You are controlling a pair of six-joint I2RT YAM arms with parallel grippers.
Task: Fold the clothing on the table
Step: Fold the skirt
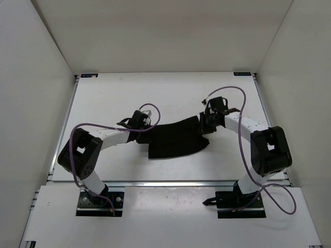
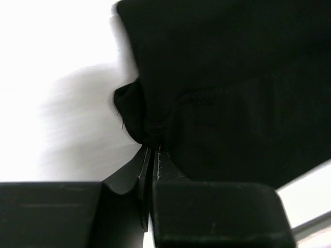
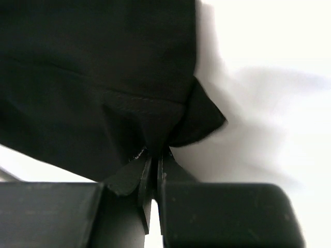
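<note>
Clothing: black, limp, curved strip | left pincer, right pincer pinching ends

The clothing is soft black cloth, dull and not shiny, with a stitched seam near its edge. The table is white, smooth and flat, with no shine. The rail along its near edge looks like silver metal. The left gripper and the right gripper look like hard black plastic, smooth and matt. The cables are purple and smooth
</note>
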